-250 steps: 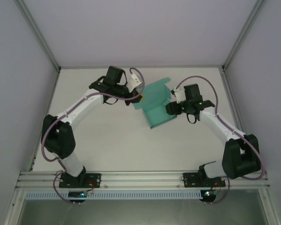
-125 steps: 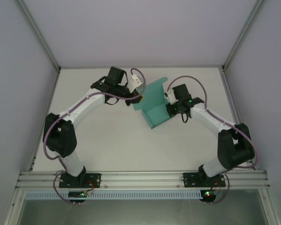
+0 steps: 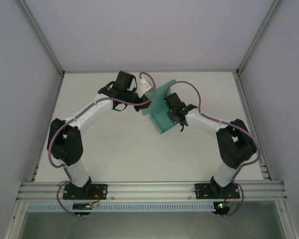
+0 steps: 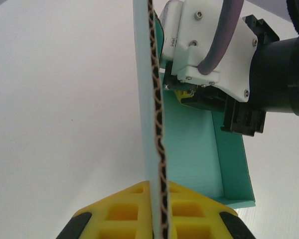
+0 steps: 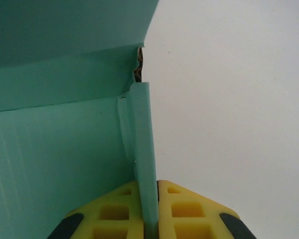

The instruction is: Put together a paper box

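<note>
Teal corrugated card, folded partway into a shallow open paper box (image 3: 161, 122), sits on the white table (image 3: 109, 144) toward the far middle, between the two arms. From above, the box has a flat floor, low walls along its near edges and a taller panel standing at its far-left side. The left gripper (image 3: 148, 101) comes in from the left. Its yellow padded fingers (image 4: 124, 211) are clamped on that upright panel (image 4: 157, 109), whose brown fluted edge runs straight up the left wrist view. The right gripper (image 3: 168, 105) reaches over the box floor from the right. In its own wrist view, its yellow fingers (image 5: 182, 199) are pinched tight on a thin low side wall (image 5: 145, 149). Inside the tray, the left wrist view shows smooth teal floor lying beneath the right gripper's white and black head.
</note>
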Tool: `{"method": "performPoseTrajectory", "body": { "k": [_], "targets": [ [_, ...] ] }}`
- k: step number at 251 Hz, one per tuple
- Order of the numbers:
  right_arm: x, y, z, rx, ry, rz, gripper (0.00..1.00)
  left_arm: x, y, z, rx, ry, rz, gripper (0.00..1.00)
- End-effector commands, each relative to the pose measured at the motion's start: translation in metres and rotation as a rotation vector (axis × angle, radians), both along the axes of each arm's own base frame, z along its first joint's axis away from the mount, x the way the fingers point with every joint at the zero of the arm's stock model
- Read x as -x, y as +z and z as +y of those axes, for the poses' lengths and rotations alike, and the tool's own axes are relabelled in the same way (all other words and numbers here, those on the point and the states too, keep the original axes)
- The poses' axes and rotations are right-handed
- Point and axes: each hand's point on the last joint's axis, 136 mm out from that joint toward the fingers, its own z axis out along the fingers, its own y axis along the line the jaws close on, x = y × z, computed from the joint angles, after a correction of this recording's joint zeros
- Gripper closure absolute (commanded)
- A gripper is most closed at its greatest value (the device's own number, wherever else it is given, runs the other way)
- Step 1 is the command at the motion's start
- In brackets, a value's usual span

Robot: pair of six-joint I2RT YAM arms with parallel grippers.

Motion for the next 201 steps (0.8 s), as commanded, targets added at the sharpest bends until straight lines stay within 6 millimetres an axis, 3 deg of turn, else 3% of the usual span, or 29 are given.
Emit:
{"method": "performPoseTrajectory", "body": {
  "k": [1,24,49,65,83,116,155,201],
  "targets": [
    [0.017,-0.024,-0.067,0.259,-0.144,0.103,0.88,0.013,0.043,-0.002,0.086,-0.054,-0.033,1.00],
    [0.022,-0.028,-0.051,0.127,-0.082,0.152,0.74,0.013,0.043,-0.002,0.089,-0.057,-0.038,1.00],
    [0.028,-0.027,-0.034,-0.015,-0.025,0.194,0.71,0.014,0.043,-0.002,0.090,-0.063,-0.038,1.00],
    [0.031,-0.024,-0.028,-0.077,-0.003,0.209,0.74,0.014,0.043,-0.002,0.088,-0.068,-0.038,1.00],
    [0.030,-0.018,-0.027,-0.092,0.002,0.191,0.85,0.015,0.044,-0.003,0.091,-0.071,-0.038,1.00],
    [0.026,-0.014,-0.041,0.004,-0.040,0.159,0.97,0.015,0.046,-0.003,0.096,-0.072,-0.040,1.00],
    [0.017,-0.010,-0.074,0.251,-0.184,0.100,0.98,0.013,0.053,-0.004,0.107,-0.061,-0.041,1.00],
    [0.013,-0.009,-0.085,0.476,-0.241,0.049,0.99,0.011,0.052,-0.002,0.096,-0.046,-0.042,1.00]
  ]
}}
